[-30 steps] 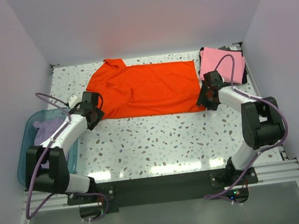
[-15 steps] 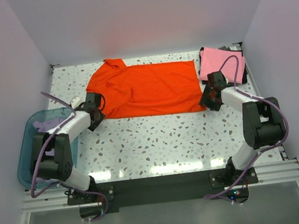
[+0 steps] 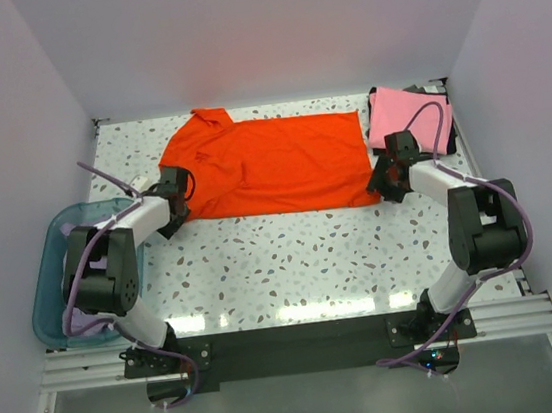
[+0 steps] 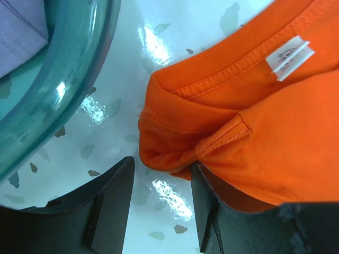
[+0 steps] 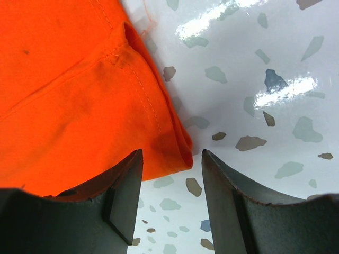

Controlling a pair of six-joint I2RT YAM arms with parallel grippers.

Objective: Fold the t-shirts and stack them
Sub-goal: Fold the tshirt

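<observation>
The orange-red t-shirt [image 3: 266,165] lies spread flat across the back of the table. My left gripper [image 3: 177,204] is open at its near left corner; in the left wrist view the bunched corner [image 4: 175,153] sits between the open fingers [image 4: 161,180], the right finger touching the cloth. My right gripper [image 3: 383,181] is open at the near right corner; the hem corner [image 5: 177,145] lies between its open fingers [image 5: 172,169]. The pink t-shirt [image 3: 406,115] lies folded at the back right. The lavender t-shirt [image 4: 18,26] lies in the basin.
The teal plastic basin [image 3: 47,295] stands at the left table edge, its rim [image 4: 69,69] close to my left gripper. A dark object [image 3: 454,134] lies under the pink t-shirt. Purple walls close in the table on three sides.
Both grippers have moved a little towards the orange-red t-shirt's near corners, the left one down, the right one slightly back. The shirt has not moved.
</observation>
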